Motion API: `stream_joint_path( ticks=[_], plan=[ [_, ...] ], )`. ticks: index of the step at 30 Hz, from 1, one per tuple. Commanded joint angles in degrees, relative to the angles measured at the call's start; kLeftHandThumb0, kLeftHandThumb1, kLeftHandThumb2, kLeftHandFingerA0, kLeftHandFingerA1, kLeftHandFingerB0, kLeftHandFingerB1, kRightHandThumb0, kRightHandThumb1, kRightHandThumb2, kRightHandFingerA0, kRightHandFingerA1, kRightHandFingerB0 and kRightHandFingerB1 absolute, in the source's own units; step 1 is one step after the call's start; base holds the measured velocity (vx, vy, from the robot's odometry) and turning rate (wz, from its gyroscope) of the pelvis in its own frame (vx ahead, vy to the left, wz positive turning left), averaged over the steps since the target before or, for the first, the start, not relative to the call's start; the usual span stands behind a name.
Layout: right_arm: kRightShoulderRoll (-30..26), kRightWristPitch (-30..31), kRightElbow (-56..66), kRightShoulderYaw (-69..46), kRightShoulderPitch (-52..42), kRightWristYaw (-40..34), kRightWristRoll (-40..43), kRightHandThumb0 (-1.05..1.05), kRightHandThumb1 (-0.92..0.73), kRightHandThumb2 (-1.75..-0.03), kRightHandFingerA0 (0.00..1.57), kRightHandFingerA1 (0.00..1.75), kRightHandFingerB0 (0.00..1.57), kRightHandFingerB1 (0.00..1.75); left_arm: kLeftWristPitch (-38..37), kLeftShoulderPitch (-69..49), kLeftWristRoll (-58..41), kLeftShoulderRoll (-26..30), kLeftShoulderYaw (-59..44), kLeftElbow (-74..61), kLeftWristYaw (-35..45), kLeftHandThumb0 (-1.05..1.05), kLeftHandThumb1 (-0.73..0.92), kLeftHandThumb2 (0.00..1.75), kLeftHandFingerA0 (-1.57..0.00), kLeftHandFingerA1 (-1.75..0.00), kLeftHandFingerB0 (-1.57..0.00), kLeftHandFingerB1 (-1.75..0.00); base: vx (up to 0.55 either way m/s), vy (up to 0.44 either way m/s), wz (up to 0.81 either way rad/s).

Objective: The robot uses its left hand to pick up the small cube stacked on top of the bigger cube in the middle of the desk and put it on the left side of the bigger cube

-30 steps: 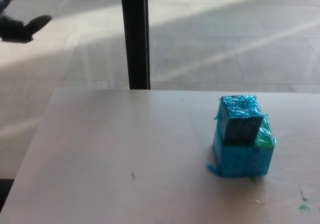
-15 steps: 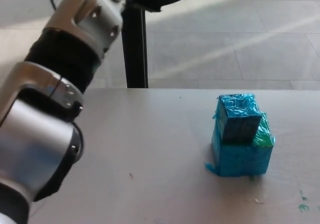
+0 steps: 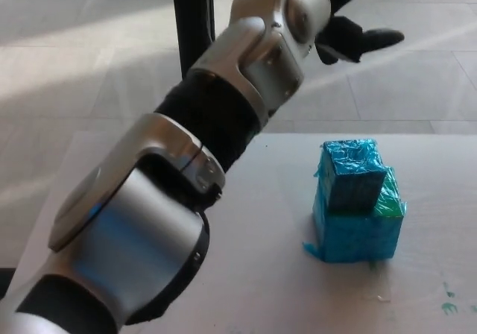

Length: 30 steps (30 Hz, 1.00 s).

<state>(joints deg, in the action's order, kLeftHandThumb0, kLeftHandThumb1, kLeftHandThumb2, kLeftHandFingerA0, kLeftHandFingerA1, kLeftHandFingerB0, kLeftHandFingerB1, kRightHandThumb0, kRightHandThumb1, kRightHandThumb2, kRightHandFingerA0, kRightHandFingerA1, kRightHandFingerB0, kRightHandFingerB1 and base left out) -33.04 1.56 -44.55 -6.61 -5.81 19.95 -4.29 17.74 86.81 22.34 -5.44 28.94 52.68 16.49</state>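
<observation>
Two cubes stacked | small cube (image 3: 352, 171) atop bigger cube (image 3: 356, 228) | left robot hand (image 3: 356, 21) above

Small cube wrapped in crinkled, glossy blue film (image 3: 352, 176), upright, stacked on the bigger cube and set toward its left and near part; front face darker and in shadow, top face bright and wrinkled. Bigger cube wrapped in the same blue film (image 3: 356, 233), with a green patch on its exposed right top corner, resting flat on the pale desk, right of centre; loose film flaring at the lower left corner.
</observation>
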Motion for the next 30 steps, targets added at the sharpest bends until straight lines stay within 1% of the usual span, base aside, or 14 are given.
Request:
stream_joint_path(
  ticks=[1,4,5,9,12,13,14,15,16,18,22,25,26,30],
  plan=[
    [-0.77,-0.38,-2.18,0.04,0.98,0.05,0.05,-0.49,-0.55,-0.88,0.52,0.62,0.33,0.49,-0.32,-2.64,1.62,-2.09,0.68,1.49,0.00,-0.77,0.82,0.64,-0.57,-0.81,-0.22,-0.40,0.00,0.000,0.00],
    [-1.04,-0.56,-2.26,0.20,0.89,-0.16,-0.26,-0.45,-0.69,-0.61,0.58,0.53,0.40,0.34,-0.15,-3.42,1.61,-2.68,0.44,1.77,0.10,-0.76,0.81,0.64,-0.61,-0.87,-0.23,-0.41,0.00,0.000,0.00],
    [-1.10,-0.64,-3.51,0.22,1.73,0.29,-0.12,-0.49,-0.54,-0.88,0.52,0.63,0.32,0.49,0.57,-3.48,2.01,-3.01,0.71,2.27,0.05,-0.76,0.81,0.64,-0.52,-0.82,-0.24,-0.39,0.00,0.000,0.00],
    [-0.79,-3.11,-11.39,0.83,5.78,-0.10,-0.44,-0.48,-0.53,-0.85,0.52,0.60,0.32,0.48,-0.18,-4.58,2.71,-3.71,0.96,3.97,-0.69,-0.79,0.83,0.62,-0.31,-0.61,-0.23,-0.38,0.00,0.000,0.00],
    [-1.30,-5.19,-14.29,0.86,6.95,1.02,0.03,-0.43,-0.66,-0.59,0.55,0.50,0.38,0.34,1.30,-3.94,3.17,-4.46,1.68,4.79,1.27,-0.86,0.84,0.65,-0.75,-0.89,-0.21,-0.38,0.00,0.000,0.00],
    [-1.40,-4.58,-13.13,1.13,6.65,0.85,-0.17,-0.48,-0.53,-0.88,0.49,0.62,0.31,0.49,1.78,-3.49,3.29,-4.80,1.96,5.65,2.13,-0.92,0.84,0.66,-0.81,-0.96,-0.19,-0.36,0.00,0.000,0.00],
    [-1.42,-4.60,-12.35,1.04,6.22,0.95,0.02,-0.50,-0.54,-0.88,0.49,0.62,0.31,0.49,2.63,-3.31,2.66,-5.28,1.29,6.21,2.41,-0.97,0.80,0.65,-0.57,-0.87,-0.16,-0.34,0.00,0.000,0.00],
    [-1.43,-4.41,-11.82,0.99,6.04,0.87,0.10,-0.49,-0.54,-0.89,0.50,0.63,0.32,0.50,3.67,-3.02,2.18,-5.70,0.80,6.71,2.89,-1.05,0.63,1.05,-0.55,-0.86,-0.11,-0.34,0.00,0.000,0.00],
    [-1.47,-4.06,-11.49,1.05,6.04,0.65,0.00,-0.44,-0.68,-0.60,0.58,0.54,0.40,0.34,4.79,-2.67,1.90,-6.22,0.64,7.28,4.03,-1.05,0.76,0.63,-0.17,-0.67,-0.10,-0.29,0.00,0.000,0.00],
    [-1.44,-3.93,-11.97,1.03,6.33,0.58,0.02,-0.48,-0.53,-0.87,0.53,0.64,0.33,0.49,5.18,-2.65,2.28,-6.81,1.11,7.57,5.44,-1.05,0.74,0.63,-0.19,-0.65,-0.08,-0.30,0.00,0.000,0.00],
    [-1.92,-5.58,-15.32,1.79,7.90,-0.09,-0.87,-0.43,-0.68,-0.61,0.59,0.54,0.39,0.34,4.87,-2.48,3.17,-7.61,3.00,8.68,9.93,-1.05,0.54,1.04,-0.07,-0.59,-0.10,-0.08,0.00,0.000,0.00],
    [-2.02,-6.24,-16.86,2.34,8.69,-0.60,-1.36,-0.44,-0.69,-0.60,0.60,0.50,0.39,0.34,6.46,-3.49,2.43,-9.42,2.48,9.46,10.13,-1.05,0.52,1.02,-0.13,-0.50,-0.09,-0.03,0.00,0.000,0.00],
    [-2.17,-6.50,-17.44,2.94,9.06,-0.87,-1.96,-0.50,-0.55,-0.88,0.55,0.61,0.32,0.48,6.57,-3.78,2.55,-9.82,2.53,9.45,10.21,-1.05,0.52,1.01,-0.13,-0.51,-0.10,-0.03,0.00,0.000,0.00],
    [-2.56,-6.10,-15.72,2.60,8.44,-0.35,-1.11,-0.44,-0.68,-0.61,0.59,0.51,0.39,0.34,6.60,-3.83,2.87,-10.58,2.87,9.99,10.99,-1.05,0.63,0.83,-0.02,-0.50,0.00,-0.30,0.00,0.000,0.00]
  ],
)
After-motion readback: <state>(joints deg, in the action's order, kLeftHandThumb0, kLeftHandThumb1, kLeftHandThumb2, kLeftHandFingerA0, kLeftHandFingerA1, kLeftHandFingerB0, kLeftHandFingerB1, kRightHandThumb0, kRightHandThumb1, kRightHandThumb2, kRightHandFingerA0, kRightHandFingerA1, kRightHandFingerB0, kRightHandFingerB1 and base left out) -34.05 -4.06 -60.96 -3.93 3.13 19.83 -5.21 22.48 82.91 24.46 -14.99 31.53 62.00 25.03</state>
